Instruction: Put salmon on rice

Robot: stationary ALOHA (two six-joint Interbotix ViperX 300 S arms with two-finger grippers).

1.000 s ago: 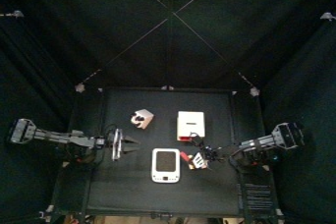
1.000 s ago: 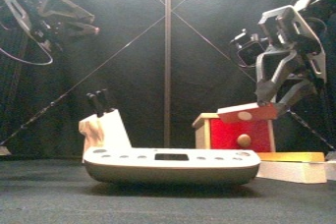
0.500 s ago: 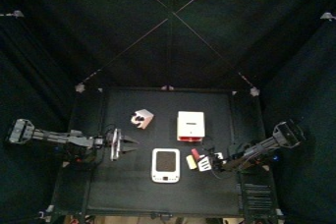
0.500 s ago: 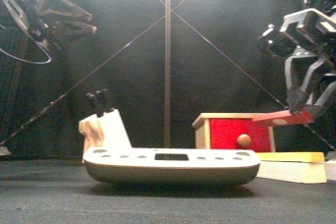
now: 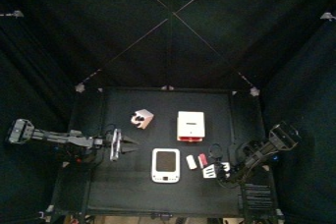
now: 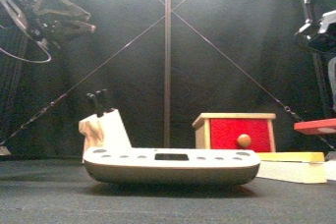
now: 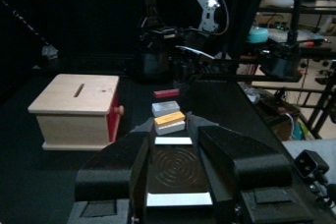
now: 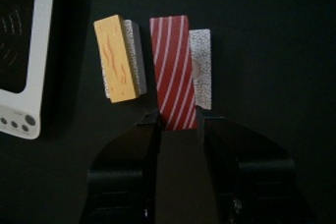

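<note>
My right gripper [image 8: 180,125] is shut on the salmon [image 8: 172,41], a red oblong with thin white stripes. It holds it above the gap between a white speckled rice block [image 8: 199,67] and a yellow-orange block [image 8: 116,57]. In the front view the salmon [image 6: 315,126] hangs at the far right, a little above the yellow block [image 6: 292,156] and the white block [image 6: 296,172]. In the top view the right gripper [image 5: 226,167] is at the table's front right. My left gripper [image 7: 175,154] is open and empty, resting at the table's left [image 5: 125,144].
A white rounded tray [image 5: 164,164] lies at the front middle. A pale box with a red side [image 5: 194,123] stands behind it. A small pinkish stand [image 5: 140,119] is at the back left.
My right arm has moved toward the table's front right and lower, carrying the salmon with it. The left arm has not moved.
</note>
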